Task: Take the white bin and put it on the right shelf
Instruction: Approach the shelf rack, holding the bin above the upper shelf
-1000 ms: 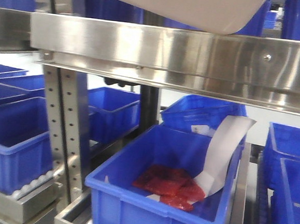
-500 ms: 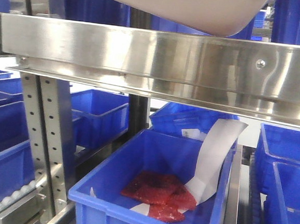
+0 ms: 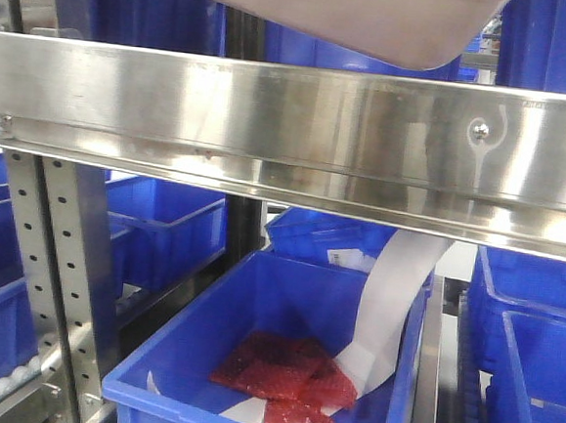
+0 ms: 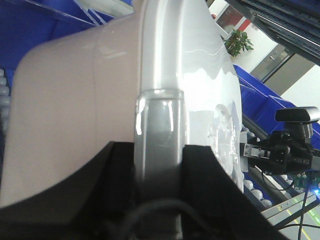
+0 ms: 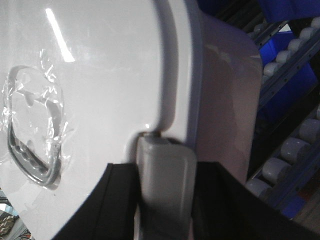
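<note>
Above right shelf (image 3: 271,113) rail, white bin (image 3: 376,23); left gripper (image 4: 160,165) and right gripper (image 5: 165,190) clamp its ends. Below, blue bin (image 3: 184,351): red packets (image 3: 280,368).

The left end effector (image 4: 159,155) clamps the white bin (image 4: 75,100) (dark fingers (image 4: 117,195) astride its edge). The right end effector (image 5: 165,175) grips the opposite end.

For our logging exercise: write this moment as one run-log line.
left hand: shut on pale pinkish-white plastic bin | right hand: likewise | bin: above shiny stainless-steel shelf rail
</note>
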Controlling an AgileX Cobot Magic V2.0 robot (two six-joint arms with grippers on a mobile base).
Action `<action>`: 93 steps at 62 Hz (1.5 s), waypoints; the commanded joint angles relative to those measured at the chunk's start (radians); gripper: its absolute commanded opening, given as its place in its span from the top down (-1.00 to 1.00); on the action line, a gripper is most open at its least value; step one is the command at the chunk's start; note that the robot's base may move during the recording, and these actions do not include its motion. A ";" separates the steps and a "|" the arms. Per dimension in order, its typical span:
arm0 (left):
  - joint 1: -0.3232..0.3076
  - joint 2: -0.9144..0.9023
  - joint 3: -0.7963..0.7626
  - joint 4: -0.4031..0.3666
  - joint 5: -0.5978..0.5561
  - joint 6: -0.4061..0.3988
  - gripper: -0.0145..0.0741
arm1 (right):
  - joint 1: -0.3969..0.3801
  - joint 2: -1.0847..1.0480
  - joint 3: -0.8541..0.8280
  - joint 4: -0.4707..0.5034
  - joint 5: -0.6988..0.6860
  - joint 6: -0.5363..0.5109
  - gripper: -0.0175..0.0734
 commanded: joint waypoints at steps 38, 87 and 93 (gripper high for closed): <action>-0.037 -0.037 -0.027 -0.086 0.132 0.008 0.94 | 0.027 -0.043 -0.037 0.142 0.160 -0.026 0.49; -0.037 -0.037 -0.027 -0.090 0.132 0.008 0.94 | 0.027 -0.043 -0.037 0.150 0.160 -0.026 0.49; -0.037 -0.037 -0.027 -0.110 0.132 0.006 0.94 | 0.027 -0.043 -0.037 0.162 0.170 -0.017 0.49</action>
